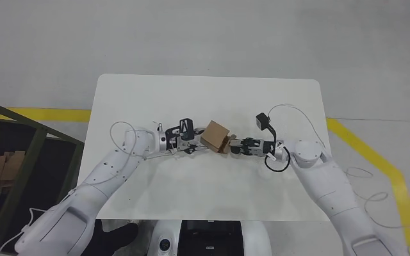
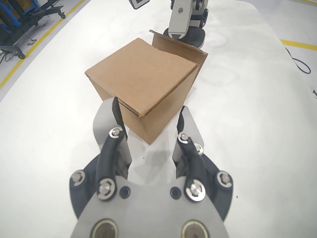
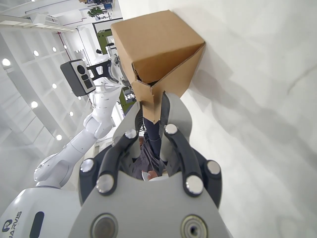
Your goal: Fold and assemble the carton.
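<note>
White worktop (image 1: 166, 96) stands on a grey floor crossed by a yellow line (image 1: 57, 115). On the right gripper (image 3: 151, 107) the two fingers (image 3: 174, 111) are drawn nearly together and pinch a thin cardboard flap (image 3: 146, 100) between their pads. That flap stands open from the end of the carton (image 3: 153, 43) that faces this arm. On the left gripper (image 2: 148, 110) the two fingers (image 2: 106, 117) are spread wide and grasp nothing. They straddle the carton's nearest upright corner: one tip lies at the edge of the top panel, the other just beside the side wall, and I cannot tell for certain whether either one touches. The top panel is folded down flat on that side, with a narrow gap showing under its edge. The carton sits on the worktop near its middle, turned at an angle to the worktop's edges, between the two grippers, which face each other across it. Counted: one carton, one flap in a grip, two grippers, two fingers on each.
</note>
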`<state>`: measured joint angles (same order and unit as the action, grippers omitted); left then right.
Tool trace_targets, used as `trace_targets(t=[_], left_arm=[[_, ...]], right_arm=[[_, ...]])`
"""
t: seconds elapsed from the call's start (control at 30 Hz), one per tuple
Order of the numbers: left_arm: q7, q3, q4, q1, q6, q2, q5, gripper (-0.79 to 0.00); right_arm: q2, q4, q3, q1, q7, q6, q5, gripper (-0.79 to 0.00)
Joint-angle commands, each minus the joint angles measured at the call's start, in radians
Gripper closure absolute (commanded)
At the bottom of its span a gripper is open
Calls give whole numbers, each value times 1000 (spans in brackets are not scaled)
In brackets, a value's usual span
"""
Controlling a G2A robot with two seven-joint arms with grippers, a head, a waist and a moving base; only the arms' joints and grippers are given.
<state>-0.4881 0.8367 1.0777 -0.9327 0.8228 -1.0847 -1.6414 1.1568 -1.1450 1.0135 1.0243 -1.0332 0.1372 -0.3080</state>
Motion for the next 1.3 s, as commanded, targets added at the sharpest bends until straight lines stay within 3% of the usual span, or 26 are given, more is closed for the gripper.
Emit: trace_targets(t=[0.0, 0.57, 0.9, 1.27], left_arm=[[3, 1, 1, 0, 1, 0, 1, -446], [12, -2, 8, -3, 7, -2, 1, -456], [13, -2, 11, -4, 9, -2, -4, -446], [18, -3, 11, -5, 12, -3, -1, -446]], right_arm=[[0, 0, -1, 0, 1, -2, 2, -126], [12, 2, -35, -30, 53, -51, 53, -99], [14, -22, -34, -29, 77, -49, 71, -40], [8, -57, -19, -14, 84, -62, 91, -52]])
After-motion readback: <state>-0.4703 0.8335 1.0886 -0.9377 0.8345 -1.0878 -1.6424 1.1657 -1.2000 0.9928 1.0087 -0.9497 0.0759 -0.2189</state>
